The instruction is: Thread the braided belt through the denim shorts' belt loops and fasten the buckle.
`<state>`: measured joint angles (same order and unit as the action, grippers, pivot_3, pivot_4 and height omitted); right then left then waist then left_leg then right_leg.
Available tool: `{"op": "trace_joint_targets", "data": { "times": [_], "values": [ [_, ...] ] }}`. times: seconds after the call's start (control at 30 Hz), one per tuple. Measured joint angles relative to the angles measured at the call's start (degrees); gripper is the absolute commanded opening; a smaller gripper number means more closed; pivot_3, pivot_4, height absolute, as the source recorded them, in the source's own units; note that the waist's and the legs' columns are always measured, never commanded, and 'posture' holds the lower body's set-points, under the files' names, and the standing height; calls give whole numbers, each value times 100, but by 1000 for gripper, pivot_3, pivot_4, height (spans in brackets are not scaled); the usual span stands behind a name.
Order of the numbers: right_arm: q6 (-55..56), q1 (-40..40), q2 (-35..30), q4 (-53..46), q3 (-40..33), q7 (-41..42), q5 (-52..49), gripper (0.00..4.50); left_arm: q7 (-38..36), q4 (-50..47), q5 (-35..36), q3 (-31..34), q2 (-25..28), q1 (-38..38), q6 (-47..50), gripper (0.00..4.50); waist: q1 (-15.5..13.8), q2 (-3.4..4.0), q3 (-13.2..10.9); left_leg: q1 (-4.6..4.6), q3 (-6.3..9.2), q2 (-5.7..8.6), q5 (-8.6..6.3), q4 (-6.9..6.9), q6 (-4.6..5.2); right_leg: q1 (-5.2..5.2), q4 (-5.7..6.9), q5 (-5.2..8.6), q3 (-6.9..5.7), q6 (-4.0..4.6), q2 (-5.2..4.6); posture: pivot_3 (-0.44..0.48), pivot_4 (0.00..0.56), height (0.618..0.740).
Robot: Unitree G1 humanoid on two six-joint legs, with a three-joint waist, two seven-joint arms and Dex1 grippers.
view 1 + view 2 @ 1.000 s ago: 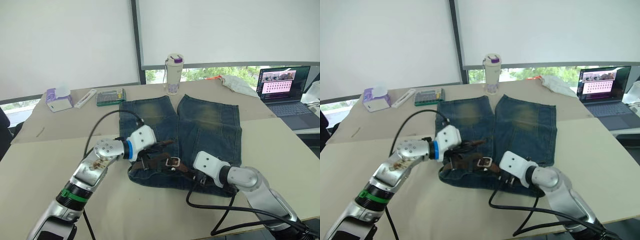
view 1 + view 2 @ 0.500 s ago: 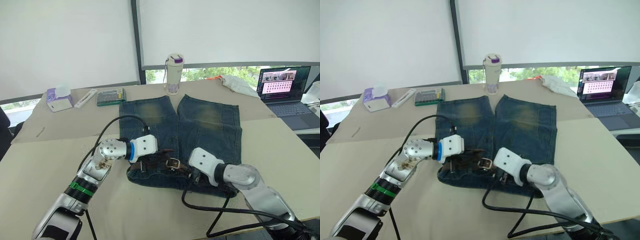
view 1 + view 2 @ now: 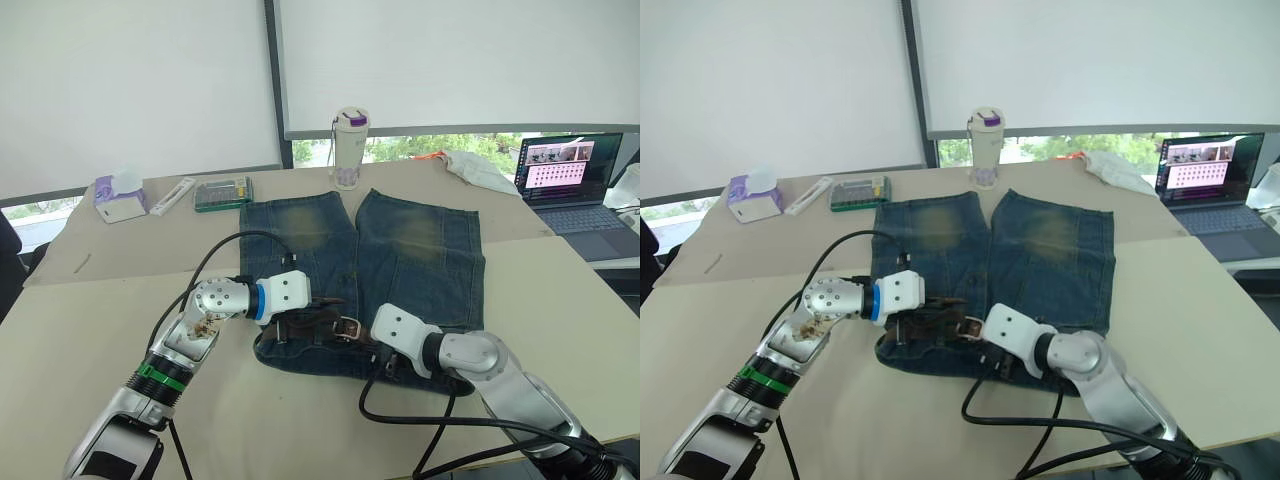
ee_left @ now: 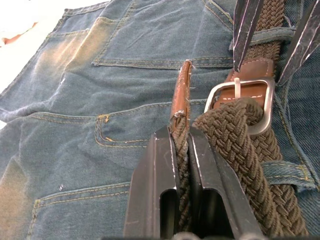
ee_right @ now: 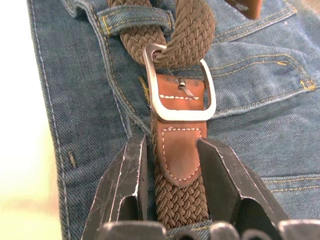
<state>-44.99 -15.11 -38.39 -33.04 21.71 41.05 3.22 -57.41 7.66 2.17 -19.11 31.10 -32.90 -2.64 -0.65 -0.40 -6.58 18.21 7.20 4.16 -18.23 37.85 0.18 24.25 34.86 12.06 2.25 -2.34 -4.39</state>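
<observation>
Denim shorts (image 3: 360, 270) lay flat on the tabletop (image 3: 90, 330), waistband toward the robot, legs pointing away toward a tumbler (image 3: 348, 148). Braided belt (image 4: 240, 150) ran along the waistband, passed under at least one of the belt loops (image 5: 137, 21) and doubled back through the buckle (image 5: 180, 97).

Left pincer (image 4: 182, 145) closed tight on the belt's free end, just below its brown leather tip (image 4: 181, 95), which stood up on edge from between the fingers (image 4: 157, 170). Woven strap bulged beside them and looped through the silver frame. Seen from the head, pincer sat over the near left part of the waistband.

Right pincer (image 5: 172, 155) partly open, fingers (image 5: 125, 175) straddling the strap on either side of the stitched leather tab behind the buckle; contact with the strap could not be made out. Buckle lay flat on the denim with its prong across the leather. From the head, it sat near the waistband's middle, between the two pincers.

Farther back on the tabletop: tissue box (image 3: 118, 198), green case (image 3: 222, 193), laptop (image 3: 570, 175).
</observation>
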Motion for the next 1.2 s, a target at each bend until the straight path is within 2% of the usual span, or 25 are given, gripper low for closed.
{"op": "trace_joint_targets", "data": {
  "times": [0.13,0.57,0.73,0.87,1.2],
  "values": [
    [-66,-93,-37,47,-2,-27,31,8,-15,0,-172,-15,8,-2,-173,0,5,0,0,-1,0,0,0,0,0,0,0,0,0,0,1,0,150,740],
    [-329,-95,82,-168,-280,-114,-236,8,-341,631,-816,-337,63,-187,-1473,0,1,0,0,0,-1,0,-1,0,2,0,0,0,0,0,0,0,150,740],
    [-329,-70,80,-230,-294,-150,-279,8,-365,725,-878,-339,-89,-277,-1459,0,0,0,0,0,-1,0,-2,0,4,-1,1,0,-1,0,0,0,150,740],
    [-329,-67,74,-252,-294,-204,-284,8,-343,728,-752,-216,-254,-285,-1026,0,6,0,0,0,0,0,-3,0,6,0,3,0,-1,0,2,0,150,740],
    [-314,-35,12,-290,-284,-244,-326,8,-131,728,-789,-142,-319,-348,-855,0,0,0,0,0,0,0,-3,1,5,0,2,0,-2,0,1,0,150,740]
  ]
}}
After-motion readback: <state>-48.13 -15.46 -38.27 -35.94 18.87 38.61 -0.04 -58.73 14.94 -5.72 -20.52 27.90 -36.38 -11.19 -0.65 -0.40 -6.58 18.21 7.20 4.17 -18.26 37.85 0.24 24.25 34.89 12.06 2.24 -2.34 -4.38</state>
